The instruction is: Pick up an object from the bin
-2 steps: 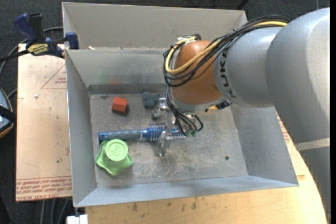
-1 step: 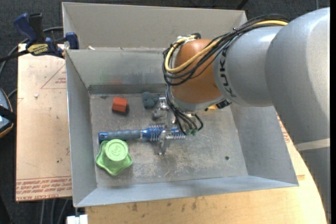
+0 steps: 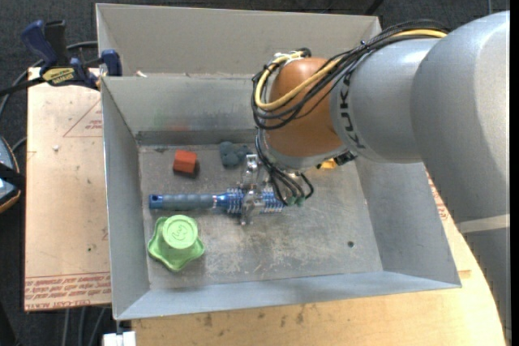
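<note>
Your gripper (image 3: 253,205) is low over the middle of the bin (image 3: 324,243) floor, right on the bristled head of a blue brush (image 3: 186,199). Whether it is open or closed you cannot tell, since the wrist's orange cover (image 3: 296,105) and its cables crowd it from above. You also cannot make out whether it actually has hold of the bristles.

The brush lies flat, its handle running from the gripper toward 9 o'clock and its head under the tool. From the gripper you have a small red block (image 3: 186,164) at 10 o'clock, well apart from the brush. A dark grey lump (image 3: 233,152) sits at 11 o'clock near the back wall. A green lobed cup (image 3: 174,241) lies at 8 o'clock, just beside the handle's far end. The arm (image 3: 422,93) comes in from 2 o'clock.
</note>
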`<state>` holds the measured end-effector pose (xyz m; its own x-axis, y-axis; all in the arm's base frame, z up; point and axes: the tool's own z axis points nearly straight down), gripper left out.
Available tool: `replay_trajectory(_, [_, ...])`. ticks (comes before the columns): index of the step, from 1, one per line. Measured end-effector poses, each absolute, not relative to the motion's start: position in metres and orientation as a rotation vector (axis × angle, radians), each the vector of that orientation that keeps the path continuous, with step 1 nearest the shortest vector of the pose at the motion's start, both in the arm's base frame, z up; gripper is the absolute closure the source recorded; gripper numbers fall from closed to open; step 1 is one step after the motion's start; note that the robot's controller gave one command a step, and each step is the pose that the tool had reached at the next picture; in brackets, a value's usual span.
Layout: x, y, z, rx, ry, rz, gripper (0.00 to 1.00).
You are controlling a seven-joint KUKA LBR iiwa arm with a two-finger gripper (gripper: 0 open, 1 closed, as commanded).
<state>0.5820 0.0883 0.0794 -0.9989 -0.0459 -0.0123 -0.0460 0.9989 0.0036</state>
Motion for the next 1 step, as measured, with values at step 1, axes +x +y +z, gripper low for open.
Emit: replay_trajectory(1, [0.5839,0.0886,0.1797,-0.070,3.132,0.003,1.00])
